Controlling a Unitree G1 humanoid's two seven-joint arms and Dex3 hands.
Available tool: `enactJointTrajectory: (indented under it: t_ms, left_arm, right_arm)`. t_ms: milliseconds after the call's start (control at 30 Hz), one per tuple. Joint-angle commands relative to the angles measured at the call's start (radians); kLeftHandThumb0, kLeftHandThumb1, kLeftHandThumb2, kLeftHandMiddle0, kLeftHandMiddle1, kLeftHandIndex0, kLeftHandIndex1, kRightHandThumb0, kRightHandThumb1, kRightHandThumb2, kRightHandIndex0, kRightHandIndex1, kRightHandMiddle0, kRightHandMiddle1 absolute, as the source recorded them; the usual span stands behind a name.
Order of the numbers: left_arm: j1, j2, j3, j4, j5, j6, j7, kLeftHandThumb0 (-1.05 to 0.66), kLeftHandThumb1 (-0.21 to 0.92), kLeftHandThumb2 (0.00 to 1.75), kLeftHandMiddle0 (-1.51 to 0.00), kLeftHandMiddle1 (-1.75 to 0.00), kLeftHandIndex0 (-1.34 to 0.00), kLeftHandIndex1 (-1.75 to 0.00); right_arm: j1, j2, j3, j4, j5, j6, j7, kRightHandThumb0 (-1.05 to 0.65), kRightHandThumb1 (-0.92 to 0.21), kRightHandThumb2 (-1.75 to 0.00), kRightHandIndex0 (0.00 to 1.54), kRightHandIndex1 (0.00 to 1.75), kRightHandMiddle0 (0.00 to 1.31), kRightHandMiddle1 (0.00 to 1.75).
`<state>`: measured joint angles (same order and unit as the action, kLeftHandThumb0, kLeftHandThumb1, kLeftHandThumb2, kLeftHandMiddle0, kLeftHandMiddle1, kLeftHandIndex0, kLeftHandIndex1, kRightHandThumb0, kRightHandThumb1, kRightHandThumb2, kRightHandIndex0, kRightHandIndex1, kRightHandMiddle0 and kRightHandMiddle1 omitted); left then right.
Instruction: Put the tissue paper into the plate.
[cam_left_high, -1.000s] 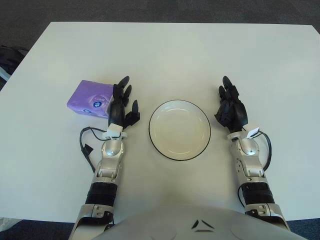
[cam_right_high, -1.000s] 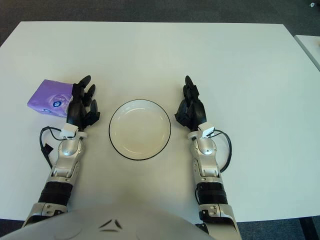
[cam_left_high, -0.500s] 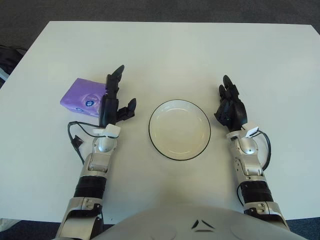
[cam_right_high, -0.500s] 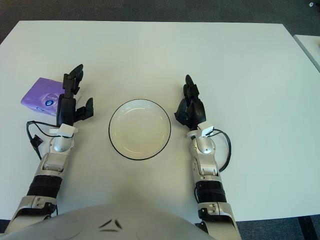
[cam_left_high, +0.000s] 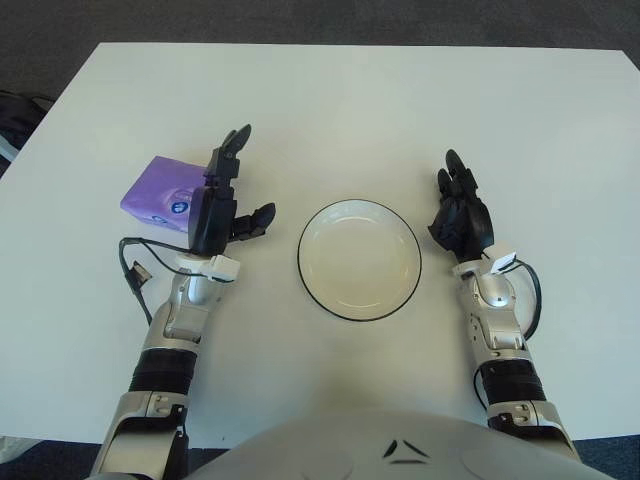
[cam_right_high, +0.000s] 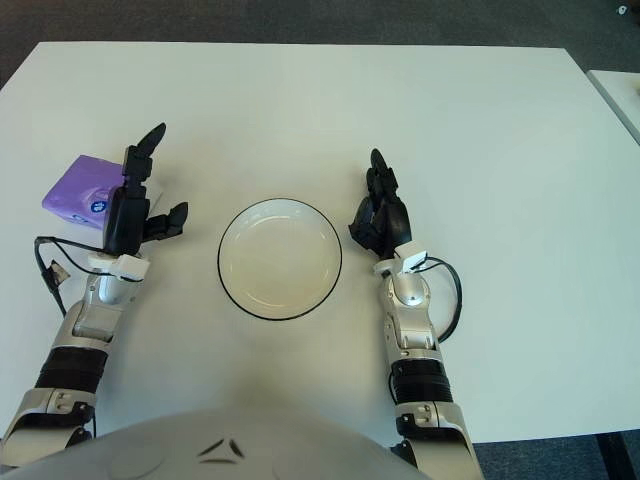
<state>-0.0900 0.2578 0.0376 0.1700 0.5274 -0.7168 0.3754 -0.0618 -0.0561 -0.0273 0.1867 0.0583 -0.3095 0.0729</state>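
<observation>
My left hand (cam_left_high: 222, 205) is spread open just plate-side of the purple tissue pack (cam_left_high: 160, 193) – left of the plate (cam_left_high: 359, 259) – I'd straddle it squarely before closing; right hand (cam_left_high: 460, 213) idles right of the plate, curled, empty.

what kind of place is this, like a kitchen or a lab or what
Probably an office or lab test setup, not a kitchen: a plain white table on dark carpet, bare but for an empty plate and a purple tissue pack laid out for the robot.
</observation>
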Motion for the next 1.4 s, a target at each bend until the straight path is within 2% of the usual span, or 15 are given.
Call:
enactJointTrajectory:
  t_ms: [0,133,400,500,700,800,900,1000,1133,1267,1367]
  left_arm:
    - [-0.001,0.026,-0.006,-0.002,0.03,-0.033,0.02,-0.76,0.92,0.78,-0.16,0.0,0.0,-0.29]
    - [-0.001,0.048,0.0,-0.062,0.028,-0.026,-0.011,-0.79,0.92,0.77,-0.13,0.0,0.0,-0.2]
    - [0.059,0.13,0.067,-0.304,-0.041,0.038,-0.153,-0.86,0.92,0.77,-0.1,0.0,0.0,-0.18]
    - [0.058,0.154,0.091,-0.317,0.012,0.046,-0.157,-0.89,0.92,0.79,-0.1,0.0,0.0,-0.17]
    - [0.12,0.214,0.162,-0.367,0.036,0.067,-0.187,-0.94,0.92,0.75,-0.11,0.0,0.0,-0.2]
    - [0.143,0.242,0.228,-0.399,0.141,0.069,-0.138,-0.96,0.92,0.71,-0.12,-0.01,0.0,-0.21]
    - [0.142,0.264,0.266,-0.407,0.207,0.071,-0.1,-0.97,0.92,0.7,-0.12,0.0,0.0,-0.21]
    - [0.118,0.318,0.314,-0.394,0.241,0.084,-0.085,-1.02,0.92,0.71,-0.1,0.0,0.0,-0.21]
    - [0.108,0.361,0.339,-0.398,0.277,0.102,-0.081,-1.04,0.92,0.72,-0.09,0.0,0.0,-0.22]
    - [0.111,0.417,0.373,-0.419,0.275,0.127,-0.12,-1.05,0.92,0.71,-0.08,0.0,0.0,-0.22]
    - [0.143,0.492,0.432,-0.431,0.207,0.129,-0.197,-1.05,0.92,0.71,-0.06,0.0,0.0,-0.2]
  right_arm:
    - [0.083,0.009,0.018,0.125,-0.019,0.109,0.003,-0.85,-0.92,-1.06,0.0,0.0,0.0,0.0]
    - [0.077,0.011,0.021,0.135,-0.019,0.114,0.003,-0.85,-0.92,-1.06,0.0,0.0,0.0,0.0]
    - [0.068,0.014,0.025,0.161,-0.02,0.107,0.003,-0.85,-0.92,-1.05,0.0,0.0,0.0,0.0]
    - [0.064,0.016,0.028,0.172,-0.023,0.103,0.002,-0.85,-0.92,-1.05,0.0,0.0,0.0,0.0]
    - [0.056,0.018,0.034,0.192,-0.025,0.094,0.003,-0.85,-0.92,-1.05,0.0,0.0,0.0,0.0]
    - [0.051,0.02,0.036,0.202,-0.024,0.091,0.003,-0.85,-0.92,-1.05,0.0,0.0,0.0,0.0]
    - [0.048,0.022,0.037,0.208,-0.024,0.09,0.002,-0.85,-0.92,-1.05,0.0,0.0,0.0,0.0]
    - [0.043,0.022,0.038,0.217,-0.023,0.091,0.002,-0.85,-0.92,-1.04,0.0,0.0,0.0,0.0]
    - [0.04,0.024,0.039,0.226,-0.023,0.088,0.003,-0.85,-0.92,-1.04,0.0,0.0,0.0,0.0]
    - [0.037,0.026,0.042,0.235,-0.023,0.084,0.004,-0.86,-0.92,-1.03,0.0,0.0,0.0,0.0]
    - [0.034,0.027,0.043,0.243,-0.024,0.083,0.004,-0.86,-0.92,-1.03,0.0,0.0,0.0,0.0]
